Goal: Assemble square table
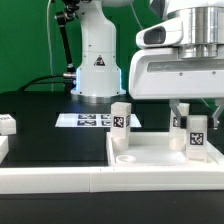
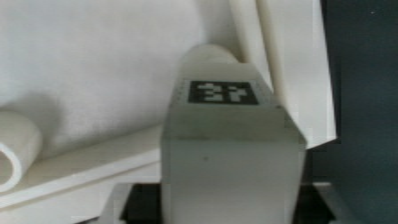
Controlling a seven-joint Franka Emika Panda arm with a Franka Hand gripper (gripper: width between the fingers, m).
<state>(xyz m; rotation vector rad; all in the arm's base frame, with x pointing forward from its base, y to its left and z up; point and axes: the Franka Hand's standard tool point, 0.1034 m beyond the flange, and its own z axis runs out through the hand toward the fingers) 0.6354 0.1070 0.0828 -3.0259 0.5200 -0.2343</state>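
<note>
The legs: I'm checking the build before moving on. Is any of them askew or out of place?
One leg lies loose on the black surface at the exterior view's left, away from the table top. Another leg stands upright on it. The gripper holds a third leg upright. Nothing looks damaged.

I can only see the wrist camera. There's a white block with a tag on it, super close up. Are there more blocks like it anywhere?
Observer: Yes. Another leg stands upright at a corner of the tabletop, to the exterior view's left of the held leg.
Operator: Are any blocks not on the tray?
Observer: One. A loose leg sits on the black surface at the exterior view's far left edge.
Operator: What's way at the back?
Observer: The arm's white base, with the marker board lying flat in front of it.
</note>
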